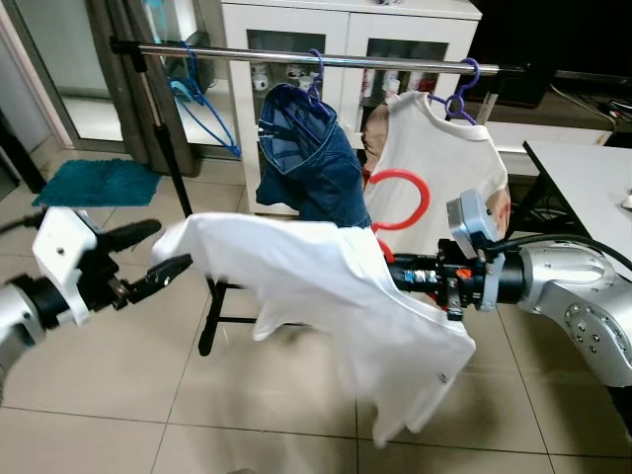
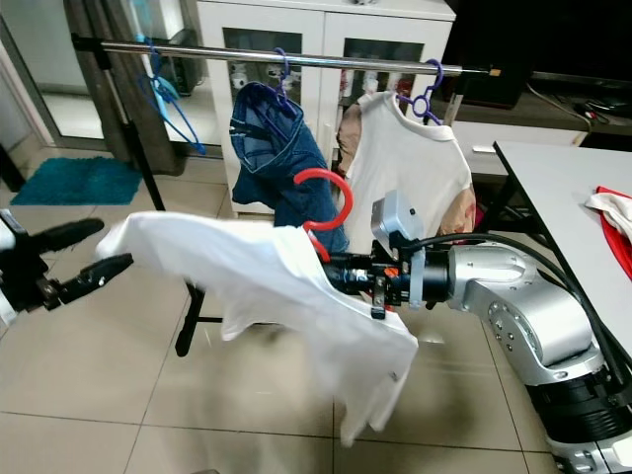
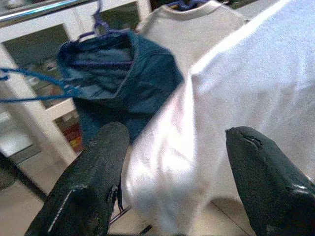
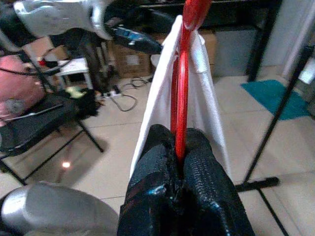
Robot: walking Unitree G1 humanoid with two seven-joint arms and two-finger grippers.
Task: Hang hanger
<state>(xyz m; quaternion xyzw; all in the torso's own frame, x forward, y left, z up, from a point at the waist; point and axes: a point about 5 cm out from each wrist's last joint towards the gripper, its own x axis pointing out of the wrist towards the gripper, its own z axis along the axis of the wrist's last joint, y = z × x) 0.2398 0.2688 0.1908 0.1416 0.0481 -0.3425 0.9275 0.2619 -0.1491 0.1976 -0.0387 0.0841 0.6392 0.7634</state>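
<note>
Right gripper [image 4: 179, 157] fingers clamped on red hanger [image 1: 405, 202] carrying white shirt [image 1: 316, 286], below my rail [image 1: 326, 59]. Left gripper [image 1: 148, 255] fingers apart, beside shirt's edge.

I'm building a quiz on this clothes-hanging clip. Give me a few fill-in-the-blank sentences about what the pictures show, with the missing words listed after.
1. The right gripper has its fingers shut on a hanger coloured ____.
2. The garment draped on that hanger is a ____ T-shirt.
3. The left gripper, beside the shirt's far end, has its fingers ____.
4. On the rail, the denim garment hangs from a ____ hanger.

Missing words: red; white; open; purple
</note>
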